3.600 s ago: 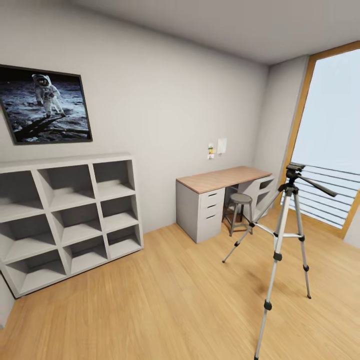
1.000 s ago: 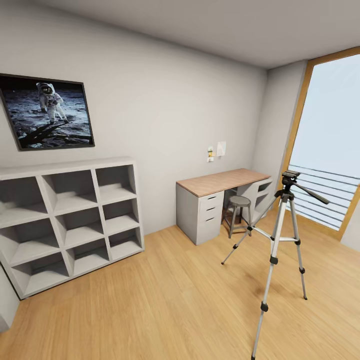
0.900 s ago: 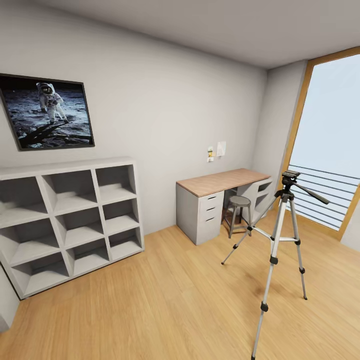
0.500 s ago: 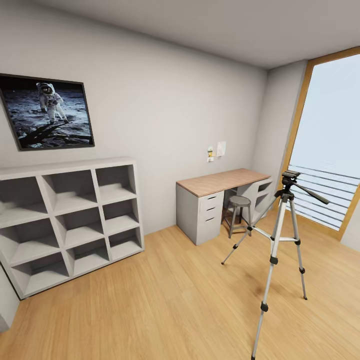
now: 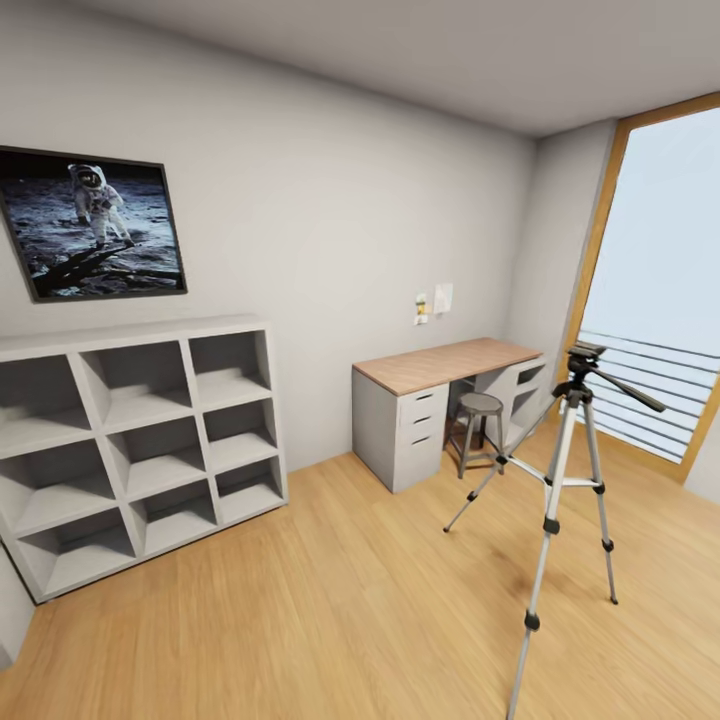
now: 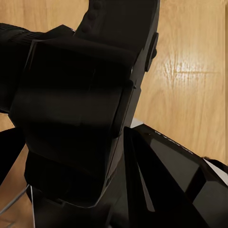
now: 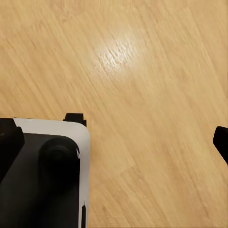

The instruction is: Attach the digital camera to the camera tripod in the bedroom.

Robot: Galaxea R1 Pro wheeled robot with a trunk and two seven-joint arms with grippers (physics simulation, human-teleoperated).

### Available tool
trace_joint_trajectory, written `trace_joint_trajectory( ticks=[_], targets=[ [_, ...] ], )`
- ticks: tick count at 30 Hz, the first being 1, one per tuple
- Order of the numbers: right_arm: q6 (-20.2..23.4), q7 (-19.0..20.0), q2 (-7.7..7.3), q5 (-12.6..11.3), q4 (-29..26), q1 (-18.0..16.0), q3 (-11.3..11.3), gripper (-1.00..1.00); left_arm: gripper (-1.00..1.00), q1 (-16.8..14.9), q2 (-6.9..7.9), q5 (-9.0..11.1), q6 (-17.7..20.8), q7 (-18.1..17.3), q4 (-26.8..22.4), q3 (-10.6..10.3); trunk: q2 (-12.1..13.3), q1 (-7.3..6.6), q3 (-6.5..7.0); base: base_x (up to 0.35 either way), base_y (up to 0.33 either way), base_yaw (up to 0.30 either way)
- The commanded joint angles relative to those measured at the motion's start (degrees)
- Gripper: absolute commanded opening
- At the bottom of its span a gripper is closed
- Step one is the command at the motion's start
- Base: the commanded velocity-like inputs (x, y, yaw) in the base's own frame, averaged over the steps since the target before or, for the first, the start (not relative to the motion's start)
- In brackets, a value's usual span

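Camera tripod [image 5: 562, 500]: upright on the light wood floor [image 5: 350, 600], legs spread, pan handle angled toward the window [image 5: 660, 280]; stool [image 5: 480, 425] and desk [image 5: 440, 400] behind it.
Digital camera [image 6: 76, 118]: a large black block close before the left wrist lens, between the left gripper's fingers as far as can be judged.
Right gripper [image 7: 147, 128]: spread wide, holding nothing, over bare floor.
Cube shelves [image 5: 140, 440]: against the wall, under the astronaut picture [image 5: 90, 225].

L pincer [image 6: 90, 118]: dark bulk up close to wrist cam, pointing down at floor [image 6: 190, 71]; grip state unclear. R pincer [image 7: 147, 128]: fingertips wide apart, nothing between, aimed down at floor, beside robot's base [image 7: 45, 175].
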Motion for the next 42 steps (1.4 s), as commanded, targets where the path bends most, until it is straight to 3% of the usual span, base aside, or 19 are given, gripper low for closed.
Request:
trace_joint_trajectory(
  ticks=[1, 19, 31, 42],
  targets=[
    [-0.3, 0.1, -0.04, 0.4, 0.2, -0.1, -0.5, 1.0, -1.0, 0.0, 0.01, 0.3, 0.2, 0.2, 0.0, -0.5, 0.0, 0.05, -0.02, 0.28, 0.0, 0.0],
    [-0.7, 0.2, -0.06, 0.3, 0.2, -0.1, -0.5, 1.0, -1.0, 0.0, -0.04, 0.2, 0.2, 0.1, 0.0, -0.6, 0.0, 0.05, -0.02, 0.318, 0.0, -0.002],
    [-0.6, 0.2, -0.04, 0.3, 0.2, -0.1, -0.5, 1.0, -1.0, 0.0, -0.06, 0.2, 0.2, 0.1, 0.0, -0.6, 0.0, 0.05, -0.02, 0.324, 0.0, -0.168],
    [-0.8, 0.1, -0.04, 0.3, 0.2, -0.1, -0.5, 1.0, -1.0, 0.0, -0.06, 0.2, 0.2, 0.1, 0.0, -0.5, 0.0, 0.05, -0.02, 0.303, 0.0, -0.022]
  ],
)
